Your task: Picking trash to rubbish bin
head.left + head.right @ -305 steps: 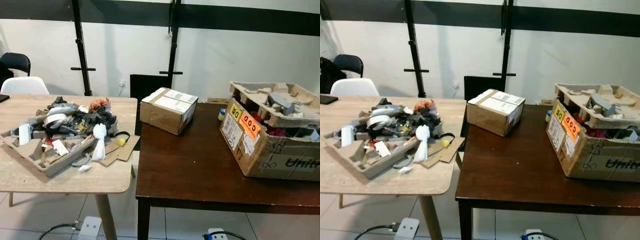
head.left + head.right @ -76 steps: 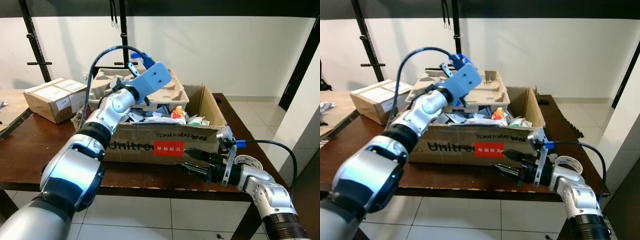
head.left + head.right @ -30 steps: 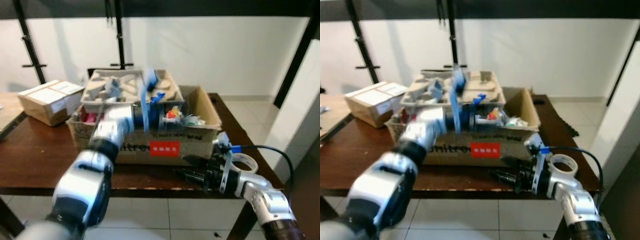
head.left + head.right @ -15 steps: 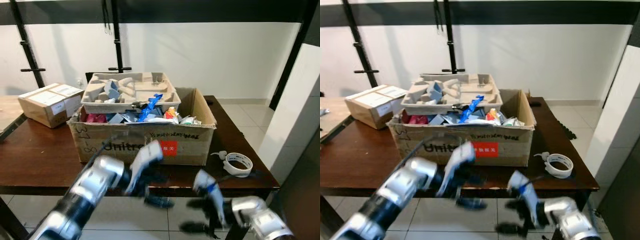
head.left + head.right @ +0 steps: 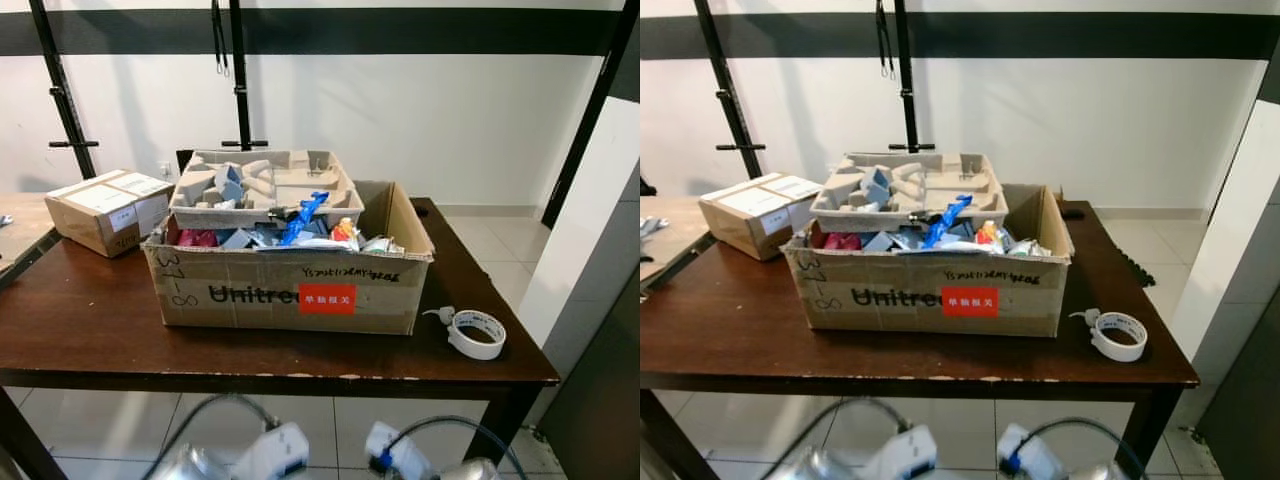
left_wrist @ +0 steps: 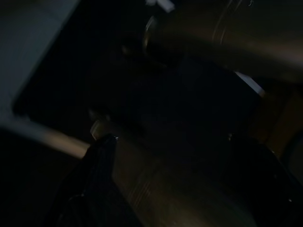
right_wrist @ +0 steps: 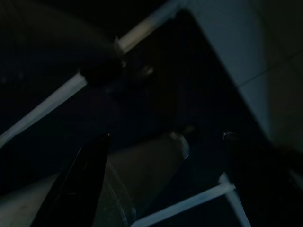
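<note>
- Left gripper [image 6: 168,137] first: it has drawn back from the box top and now hangs in front of the table edge. In the dark wrist view its two black fingers stand apart with nothing between them.
- Right gripper [image 7: 165,137]: same story, pulled back from the box front, fingers spread and empty. Both wrists peek up at the bottom of the head view.
- What that means: nothing is being carried, so this drop looks finished and the robot seems ready for another piece.
- Far left on the dark table [image 5: 90,320] sits a small sealed carton [image 5: 105,205], well apart from the action.
- Centre stage is the big cardboard box [image 5: 290,290] serving as the rubbish bin. It stands upright, mouth facing up and printed side facing the robot, with its long axis running left to right along the near table edge.
- The trash is in it: a pulp tray [image 5: 265,185] lies flat over the back left, and crumpled wrappers heap along the front.
- A blue wrapper [image 5: 305,212] pokes out of the heap, its long axis tilted and its upper end leaning right.
- Right of the box, near its corner but not touching, a tape roll [image 5: 475,333] lies flat, hole upward. It may be the next piece to go.
</note>
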Motion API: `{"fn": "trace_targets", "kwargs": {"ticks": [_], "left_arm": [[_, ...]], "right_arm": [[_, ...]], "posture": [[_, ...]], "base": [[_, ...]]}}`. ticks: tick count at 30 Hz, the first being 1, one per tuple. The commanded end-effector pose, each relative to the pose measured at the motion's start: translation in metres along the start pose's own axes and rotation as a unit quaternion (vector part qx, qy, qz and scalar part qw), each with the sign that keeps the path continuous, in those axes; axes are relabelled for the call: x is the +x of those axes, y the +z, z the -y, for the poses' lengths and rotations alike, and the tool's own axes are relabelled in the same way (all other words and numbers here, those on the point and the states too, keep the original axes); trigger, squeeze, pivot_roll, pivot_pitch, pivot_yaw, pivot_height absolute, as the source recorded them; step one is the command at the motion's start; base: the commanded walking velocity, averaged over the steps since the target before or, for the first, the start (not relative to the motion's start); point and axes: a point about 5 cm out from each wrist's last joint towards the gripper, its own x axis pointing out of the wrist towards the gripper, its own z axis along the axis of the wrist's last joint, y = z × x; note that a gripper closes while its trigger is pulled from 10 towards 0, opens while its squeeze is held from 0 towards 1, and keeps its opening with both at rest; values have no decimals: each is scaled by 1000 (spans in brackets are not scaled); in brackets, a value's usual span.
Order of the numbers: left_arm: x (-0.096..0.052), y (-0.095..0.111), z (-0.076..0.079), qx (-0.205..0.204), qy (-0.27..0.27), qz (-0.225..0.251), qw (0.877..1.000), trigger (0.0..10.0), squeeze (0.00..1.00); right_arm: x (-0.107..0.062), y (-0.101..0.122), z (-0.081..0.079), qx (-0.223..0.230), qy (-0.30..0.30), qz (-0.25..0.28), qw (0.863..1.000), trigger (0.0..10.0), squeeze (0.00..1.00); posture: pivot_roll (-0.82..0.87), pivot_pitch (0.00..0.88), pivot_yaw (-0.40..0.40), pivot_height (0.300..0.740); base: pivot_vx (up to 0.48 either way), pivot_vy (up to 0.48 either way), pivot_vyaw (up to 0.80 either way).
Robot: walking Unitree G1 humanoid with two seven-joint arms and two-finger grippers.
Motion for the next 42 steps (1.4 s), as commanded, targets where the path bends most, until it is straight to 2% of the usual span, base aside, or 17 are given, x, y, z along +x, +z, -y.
{"fn": "trace_targets", "kwargs": {"ticks": [1, 6, 7, 8, 10, 11, 13, 15, 17, 19, 22, 24, 25, 27, 33, 38, 42], "left_arm": [[5, -8, -5, -35, 27, -3, 999, 10000, 0], [12, -16, -10, -25, 48, 8, 998, 10000, 0], [14, -22, -27, -8, 122, 24, 992, 10000, 0], [14, -22, -27, -8, 122, 24, 992, 10000, 0], [6, -35, -58, -78, 272, 120, 952, 10000, 0], [6, -35, -58, -78, 272, 120, 952, 10000, 0], [-1, -50, -71, -195, 354, 187, 895, 10000, 0], [-3, -68, -73, -272, 390, 202, 856, 10000, 0], [-1, -85, -71, -318, 411, 207, 829, 10000, 0], [4, -89, -67, -310, 411, 203, 833, 10000, 0], [14, -88, -60, -270, 398, 186, 857, 10000, 0], [17, -88, -59, -263, 396, 182, 861, 10000, 0], [24, -92, -54, -246, 378, 159, 878, 10000, 0], [29, -94, -50, -245, 363, 150, 886, 10000, 0], [31, -92, -49, -240, 379, 152, 881, 10000, 0], [32, -86, -52, -219, 400, 143, 878, 10000, 0], [29, -85, -54, -192, 414, 139, 879, 10000, 0]], "right_arm": [[6, -9, -2, 2, -16, -19, 1000, 10000, 0], [12, -21, 0, 13, -65, -49, 997, 10000, 0], [13, -28, 4, 30, -124, -56, 990, 10000, 0], [13, -28, 4, 30, -124, -56, 990, 10000, 0], [14, -38, 9, 146, -223, -24, 963, 10000, 0], [14, -38, 9, 146, -223, -24, 963, 10000, 0], [16, -43, 8, 213, -259, -1, 942, 10000, 0], [20, -47, 2, 219, -264, 0, 939, 10000, 0], [24, -52, -4, 224, -269, 1, 937, 10000, 0], [26, -55, -8, 254, -277, 11, 927, 10000, 0], [26, -58, -9, 285, -293, 25, 912, 10000, 0], [27, -58, -9, 289, -297, 28, 910, 10000, 0], [28, -55, -10, 287, -307, 32, 907, 10000, 0], [29, -50, -9, 281, -308, 44, 908, 10000, 0], [30, -45, -7, 295, -302, 57, 905, 10000, 0], [32, -54, -14, 248, -276, 18, 929, 10000, 0], [35, -56, -18, 237, -265, 14, 934, 10000, 0]], "posture": [[14, 0, -7, 740], [13, 0, -9, 740], [15, 0, -15, 740], [15, 0, -15, 740], [25, 0, -20, 740], [25, 0, -20, 740], [25, 0, -20, 740], [9, 0, -12, 740], [14, 0, -20, 740], [20, 0, -29, 740], [26, 0, -41, 740], [26, 0, -41, 740], [14, 0, -28, 740], [13, 0, -25, 740], [14, 0, -38, 740], [34, 0, -48, 740], [50, 1, -55, 740]], "base": [[0, 0, 0], [0, 0, 0], [0, 0, 0], [0, 0, 0], [0, 0, 0], [0, 0, 0], [0, 0, 0], [0, 0, 0], [0, 0, 0], [0, 0, 0], [0, 0, 0], [0, 0, 0], [0, 0, 0], [0, 0, 0], [0, 0, 0], [0, 0, 0], [0, 0, 0]]}}
